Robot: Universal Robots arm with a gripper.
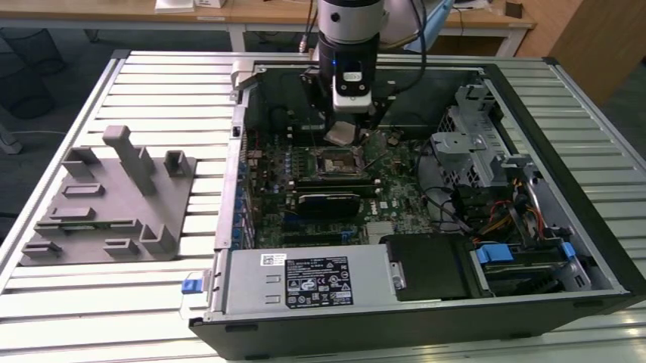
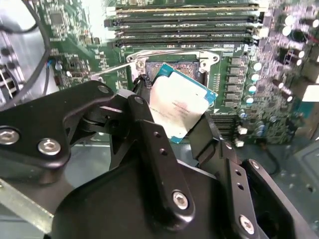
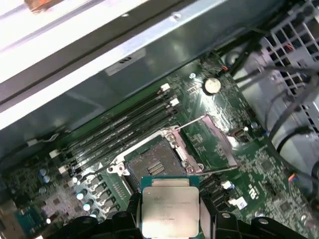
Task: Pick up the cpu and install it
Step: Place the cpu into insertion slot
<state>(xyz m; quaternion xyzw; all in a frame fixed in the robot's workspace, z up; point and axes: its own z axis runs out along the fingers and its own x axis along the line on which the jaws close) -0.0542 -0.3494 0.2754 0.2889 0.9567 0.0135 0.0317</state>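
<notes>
In the exterior view: reaches down from the far side into an open desktop computer case [image 1: 565, 249] lying on a slatted metal tabletop [image 1: 151, 83]. Ends in a pincer [image 1: 346, 125] closed on the cpu [image 1: 340, 137], pale and square, carried in the air just above the motherboard [image 1: 394, 200]. Hovers slightly to the far side of the black cpu socket [image 1: 338, 161], apparently without touching it. Well apart on the exterior view's left, outside the case: a grey plastic fixture block [image 1: 111, 200] with upright posts.

In the second wrist view: clamps the cpu [image 2: 179, 107] by two opposite edges between black fingers [image 2: 147, 129], probably to keep the underside contacts untouched. Holds it turned askew to the frame of the socket [image 2: 149, 69] behind it, corners not matching the opening; not seated, by that reading. Just beyond the socket: rows of memory slots [image 2: 184, 30].

In the first wrist view: looks past the metal lid of the cpu [image 3: 169, 209] onto the socket [image 3: 152, 164], with its contact field bare. Finds the load plate [image 3: 209, 144] swung open to one side, evidently so that a chip can drop in unobstructed. Puts the chip beside the socket's near edge, not squarely over the opening. Farther off on the board: a coin cell battery [image 3: 212, 85].
</notes>
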